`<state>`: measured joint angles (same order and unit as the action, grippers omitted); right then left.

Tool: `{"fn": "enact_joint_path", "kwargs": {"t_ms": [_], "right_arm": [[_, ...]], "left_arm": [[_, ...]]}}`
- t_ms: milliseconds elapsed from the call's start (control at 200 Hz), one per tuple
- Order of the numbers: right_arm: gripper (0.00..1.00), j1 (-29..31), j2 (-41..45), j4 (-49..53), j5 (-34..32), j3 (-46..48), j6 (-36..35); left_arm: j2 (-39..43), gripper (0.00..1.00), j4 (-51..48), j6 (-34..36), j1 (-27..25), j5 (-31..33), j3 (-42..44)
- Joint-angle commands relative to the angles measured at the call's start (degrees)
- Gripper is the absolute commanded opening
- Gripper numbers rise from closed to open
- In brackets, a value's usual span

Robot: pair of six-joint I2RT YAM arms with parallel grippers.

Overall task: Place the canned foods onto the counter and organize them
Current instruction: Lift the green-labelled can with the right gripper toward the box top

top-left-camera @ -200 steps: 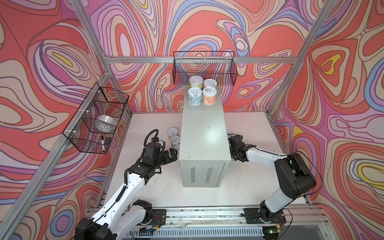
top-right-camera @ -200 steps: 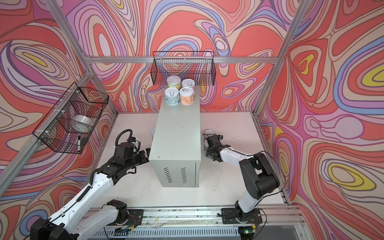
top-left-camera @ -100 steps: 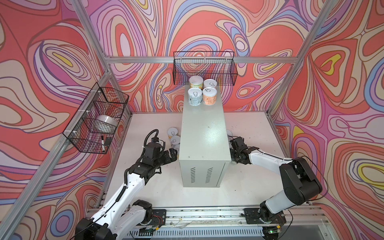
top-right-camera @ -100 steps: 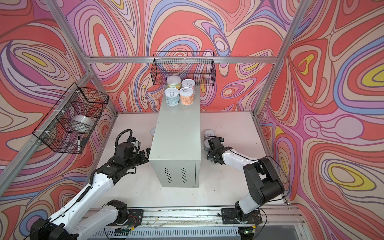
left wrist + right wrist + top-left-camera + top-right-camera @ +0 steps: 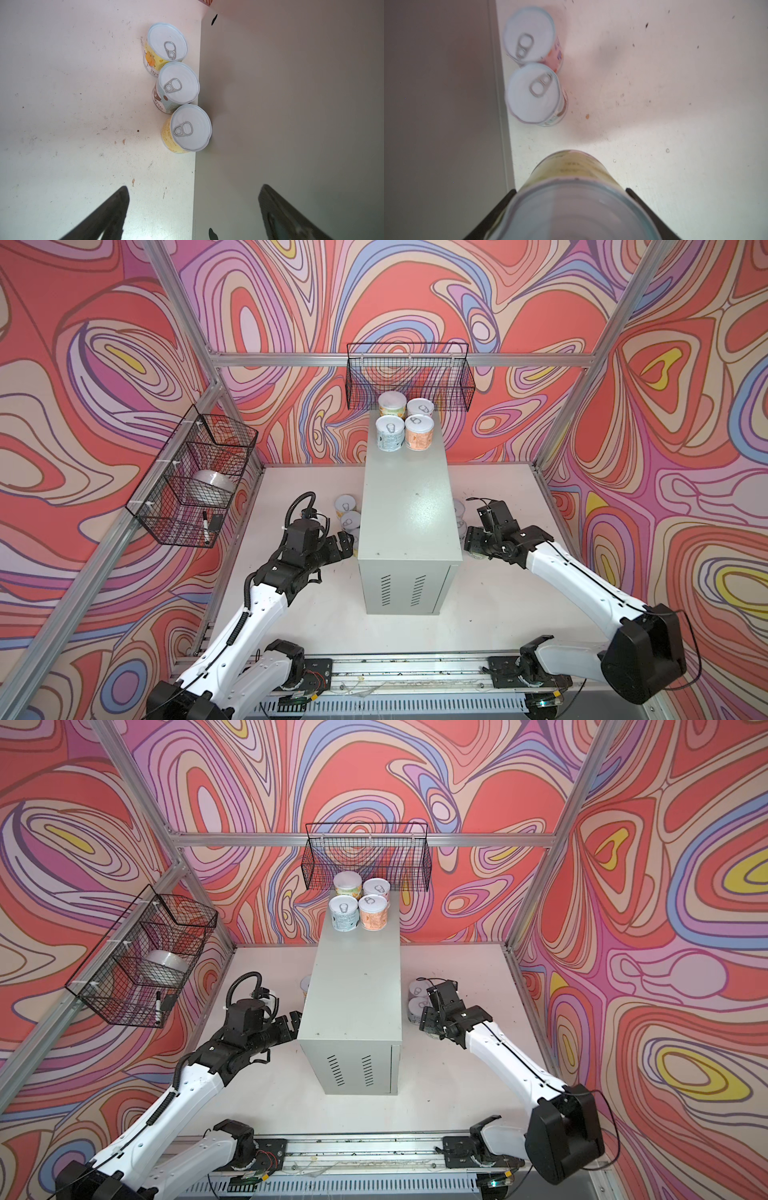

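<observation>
The right gripper (image 5: pixel 570 192) drew back clamping a green-labelled can (image 5: pixel 571 169), print blurred; left gripper (image 5: pixel 194 186) agape.

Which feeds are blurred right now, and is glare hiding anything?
Right wrist view: blurred; the two standing silver-lidded tins smear, and the yellow-green-labelled tin gripped in the right hand is too close to focus. Left wrist view: sharp; the three tins' pull tabs are crisp. Both top views: sharp, soft glare on the light-grey metal cabinet's top, hiding nothing.

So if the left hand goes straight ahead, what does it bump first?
Probably the nearest yellow can, standing beside the counter. The open left hand points right at it, though depth is hard to judge.
</observation>
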<state>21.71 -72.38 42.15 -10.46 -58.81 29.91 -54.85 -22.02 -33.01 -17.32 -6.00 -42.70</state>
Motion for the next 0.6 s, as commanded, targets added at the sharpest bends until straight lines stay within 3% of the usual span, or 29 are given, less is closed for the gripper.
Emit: {"fn": "enact_joint_path", "kwargs": {"t_ms": [0, 351, 596], "right_arm": [[0.0, -0.18, 2.65, 5.67, -0.48, -7.73, -3.95], [0.0, -0.19, -2.48, 19.28, 0.79, -37.26, -12.16], [0.0, -0.13, -6.99, 21.45, 2.21, -49.01, -15.14]], "left_arm": [[1.25, 0.98, -3.82, 0.92, -0.27, 0.63, -2.47], [0.89, 1.0, -15.88, 8.16, 0.14, 0.78, -12.86], [-0.87, 1.0, -19.66, 11.3, 0.89, -0.96, -20.17]]}}
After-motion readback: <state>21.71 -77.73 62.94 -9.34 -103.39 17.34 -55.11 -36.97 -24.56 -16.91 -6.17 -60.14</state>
